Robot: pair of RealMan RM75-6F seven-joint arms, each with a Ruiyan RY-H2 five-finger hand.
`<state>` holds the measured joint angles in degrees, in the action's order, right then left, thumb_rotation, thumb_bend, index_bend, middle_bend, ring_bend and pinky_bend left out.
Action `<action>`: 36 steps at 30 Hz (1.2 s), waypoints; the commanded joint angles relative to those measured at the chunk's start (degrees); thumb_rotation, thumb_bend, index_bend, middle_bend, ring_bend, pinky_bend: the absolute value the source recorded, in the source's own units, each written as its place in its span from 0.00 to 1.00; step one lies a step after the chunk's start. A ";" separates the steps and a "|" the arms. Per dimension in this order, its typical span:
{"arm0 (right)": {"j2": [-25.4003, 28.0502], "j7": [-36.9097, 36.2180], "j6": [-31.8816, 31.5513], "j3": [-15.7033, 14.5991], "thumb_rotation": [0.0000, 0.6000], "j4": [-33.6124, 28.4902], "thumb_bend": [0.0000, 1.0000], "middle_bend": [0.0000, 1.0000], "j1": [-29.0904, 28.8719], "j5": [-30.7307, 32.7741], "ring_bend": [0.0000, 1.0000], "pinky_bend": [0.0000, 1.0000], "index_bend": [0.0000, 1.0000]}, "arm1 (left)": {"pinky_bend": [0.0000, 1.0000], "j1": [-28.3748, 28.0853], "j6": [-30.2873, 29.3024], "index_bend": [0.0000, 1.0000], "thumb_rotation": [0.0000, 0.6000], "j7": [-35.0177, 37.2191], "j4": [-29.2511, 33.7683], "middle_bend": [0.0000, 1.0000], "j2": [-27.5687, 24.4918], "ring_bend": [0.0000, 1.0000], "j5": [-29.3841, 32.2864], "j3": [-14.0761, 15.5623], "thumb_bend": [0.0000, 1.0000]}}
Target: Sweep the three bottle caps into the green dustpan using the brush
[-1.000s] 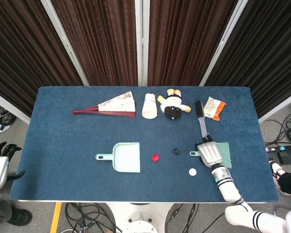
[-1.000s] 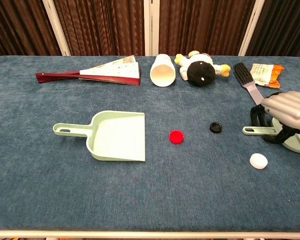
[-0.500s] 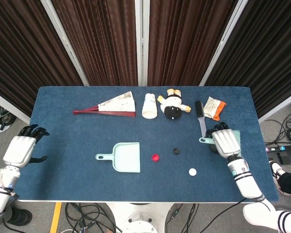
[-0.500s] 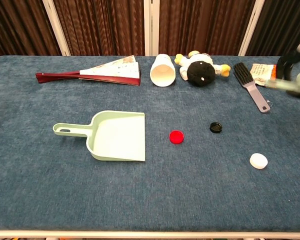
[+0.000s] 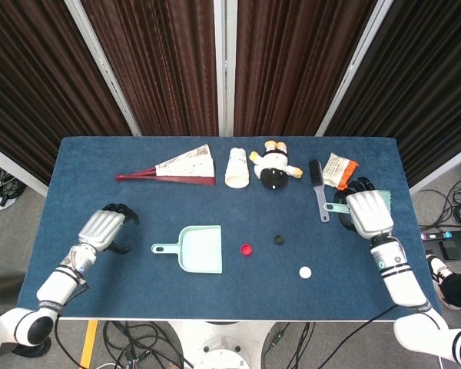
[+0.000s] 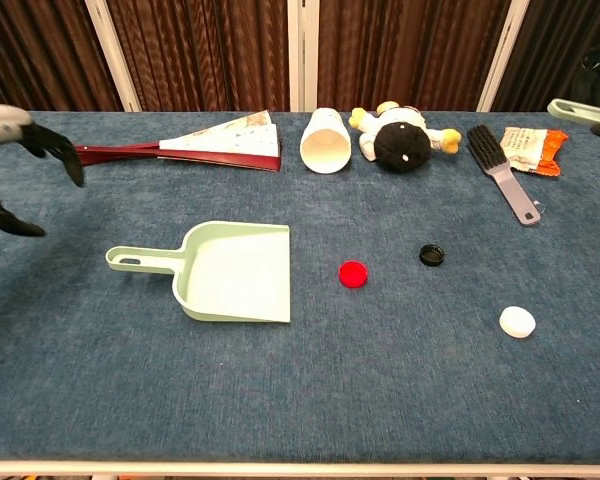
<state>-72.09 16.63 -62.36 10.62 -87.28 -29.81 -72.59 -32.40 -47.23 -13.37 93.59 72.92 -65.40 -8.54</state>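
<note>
The green dustpan [image 5: 200,249] [image 6: 236,271] lies flat at mid-table, handle pointing left. To its right sit the red cap [image 5: 247,250] [image 6: 353,273], the black cap [image 5: 277,239] [image 6: 432,254] and the white cap [image 5: 305,271] [image 6: 517,321]. My right hand [image 5: 366,213] grips the green brush, whose handle [image 5: 334,207] [image 6: 578,110] sticks out leftward, raised above the table's right side and well clear of the caps. My left hand [image 5: 101,229] [image 6: 2,125] hovers left of the dustpan handle with fingers spread and nothing in it.
Along the back lie a folding fan [image 5: 177,167], a tipped paper cup [image 5: 237,167], a plush toy [image 5: 275,169], a black brush with a grey handle [image 5: 318,188] and a snack packet [image 5: 339,171].
My right hand has lifted the green brush off the table and carried it back and to the right. My left hand has come in from the left edge toward the dustpan handle.
</note>
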 commanded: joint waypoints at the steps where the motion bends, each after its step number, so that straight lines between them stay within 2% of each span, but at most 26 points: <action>1: -0.04 -0.62 0.00 -0.27 1.00 0.20 0.45 0.60 0.07 -0.20 0.25 0.18 0.66 | 0.17 -2.12 1.36 0.36 1.00 -2.84 1.79 0.28 2.38 0.16 3.77 0.68 0.17; 13: -0.29 -2.42 -0.68 -1.09 1.00 1.46 0.45 0.60 0.65 -0.58 0.25 0.18 0.66 | 0.18 -6.74 0.86 0.37 1.00 -8.53 0.48 0.30 9.04 0.17 13.35 1.97 0.19; 20: -0.31 -3.43 -0.65 -1.14 1.00 2.08 0.45 0.60 0.64 -0.60 0.25 0.18 0.66 | 0.18 -8.57 -2.27 0.39 1.00 -12.64 -2.55 0.34 12.80 0.21 17.34 2.94 0.20; 31: -0.35 -4.92 -0.87 -1.44 1.00 2.79 0.45 0.60 0.86 -1.02 0.25 0.18 0.66 | 0.19 -9.71 -4.48 0.44 1.00 -14.65 -2.77 0.38 14.68 0.24 19.79 3.53 0.22; 36: -0.26 -5.53 -0.82 -1.55 1.00 3.17 0.45 0.60 1.06 -0.88 0.25 0.18 0.66 | 0.20 -9.67 -5.25 0.47 1.00 -14.21 -3.08 0.44 15.07 0.28 19.53 3.64 0.24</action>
<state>-72.35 11.10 -63.18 9.08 -84.11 -28.76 -73.47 -42.09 -52.43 -27.60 90.55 87.95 -45.82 -4.94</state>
